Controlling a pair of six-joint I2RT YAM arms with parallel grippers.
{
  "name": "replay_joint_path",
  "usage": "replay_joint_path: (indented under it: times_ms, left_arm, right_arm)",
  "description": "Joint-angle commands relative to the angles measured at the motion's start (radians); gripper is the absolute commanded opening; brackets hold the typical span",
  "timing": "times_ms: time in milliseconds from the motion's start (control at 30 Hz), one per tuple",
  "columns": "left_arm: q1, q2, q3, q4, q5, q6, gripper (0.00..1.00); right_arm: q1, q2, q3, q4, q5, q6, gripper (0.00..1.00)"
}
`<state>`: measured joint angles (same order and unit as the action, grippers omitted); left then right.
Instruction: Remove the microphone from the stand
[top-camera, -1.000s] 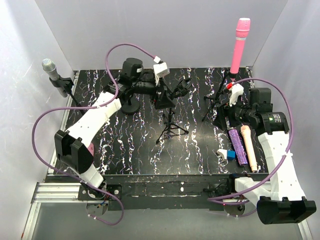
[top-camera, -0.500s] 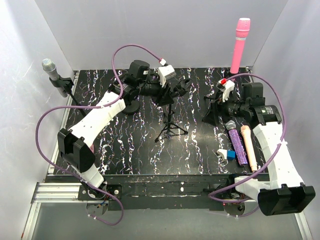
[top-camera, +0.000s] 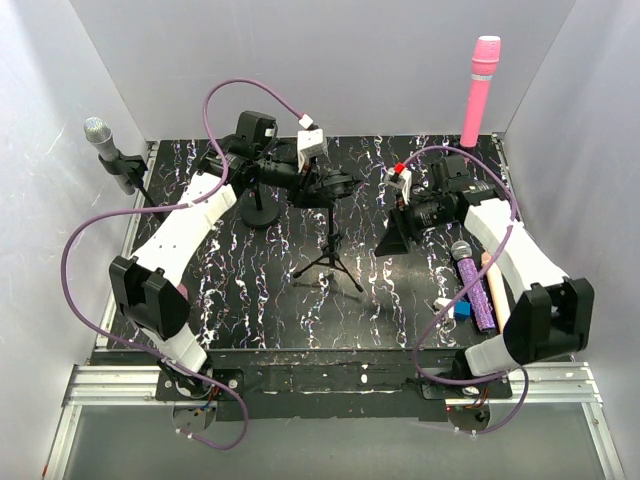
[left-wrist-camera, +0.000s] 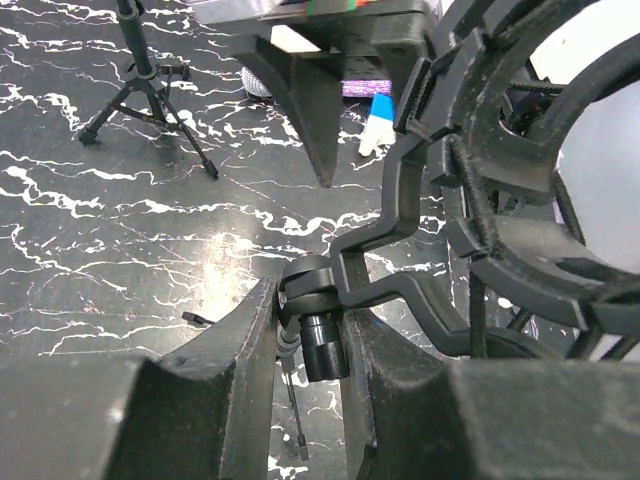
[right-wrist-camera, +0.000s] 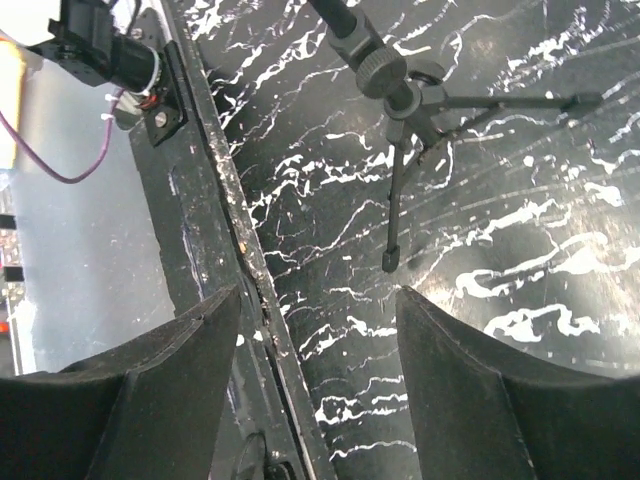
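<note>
Toppling risk: stand (top-camera: 328, 262) is being gripped high.
Left gripper (left-wrist-camera: 312, 335) is being clamped on its joint; right gripper (right-wrist-camera: 315, 340), at 3 o'clock, apart and empty.

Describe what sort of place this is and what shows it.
Probably a robot test cell: two robot arms at a black marbled table, plain white walls around it, a pink microphone and tripod stand as props.
</note>
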<state>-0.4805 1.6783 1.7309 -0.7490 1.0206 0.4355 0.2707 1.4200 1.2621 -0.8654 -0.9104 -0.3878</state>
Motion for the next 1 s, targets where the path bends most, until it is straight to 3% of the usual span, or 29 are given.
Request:
replay_joint_path:
  times_ms: [0, 167, 333, 667, 967]
  left_arm:
    - [0.013, -0.029, 0.016, -0.041, 0.134, 0.097, 0.07]
    - [0.013, -0.086, -0.066, -0.033, 0.108, 0.152, 0.07]
    - [0.013, -0.086, -0.082, -0.033, 0.113, 0.167, 0.04]
    - [0.011, -0.094, -0.105, -0.042, 0.098, 0.213, 0.03]
    - [0.011, -0.092, -0.096, -0.075, 0.065, 0.267, 0.01]
  right_arm:
    - [0.002, 0.095, 0.078, 0.006, -0.177, -0.076, 0.68]
    - [0.025, 0.195, 0.075, 0.222, -0.223, 0.196, 0.68]
    - [0.053, 0.318, 0.132, 0.284, -0.24, 0.328, 0.65]
    - [0.11, 0.49, 0.261, 0.241, -0.343, 0.392, 0.57]
    - [0.136, 0.51, 0.256, 0.188, -0.355, 0.343, 0.56]
